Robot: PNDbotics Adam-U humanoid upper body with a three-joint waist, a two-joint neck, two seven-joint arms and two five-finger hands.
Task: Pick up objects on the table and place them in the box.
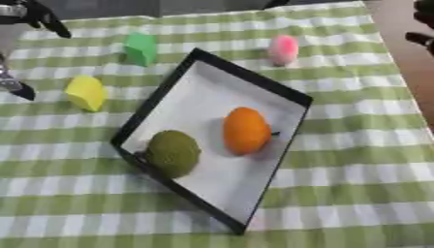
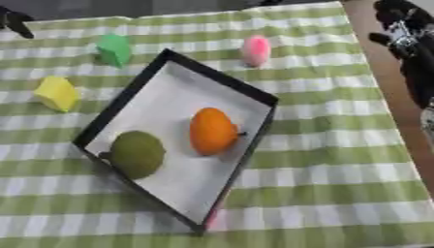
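Two pieces sit in my box (image 1: 254, 80), three wait outside it. The orange oval (image 1: 246, 131) and the olive-green ball (image 1: 173, 153) lie on the box's white floor, the ball hard against the near-left wall. On the checked tabletop (image 1: 356, 160) the green block (image 1: 141, 48) stands just beyond the box's far-left wall, the yellow block (image 1: 86, 92) lies well left of it, and the pink egg-shaped piece (image 1: 283, 50) rests just past the far-right wall.

My left hand (image 1: 30, 17) shows at the upper left edge and my right hand (image 2: 405, 36) at the upper right, off the cloth; neither holds anything, and the fingers of both are open.

The risks I see: the pink piece looks rounded and could roll off across the cloth if my fingers nudge it before closing. The box sits askew, so an arm reaching over it could catch its raised rim and shove it, spilling the ball.
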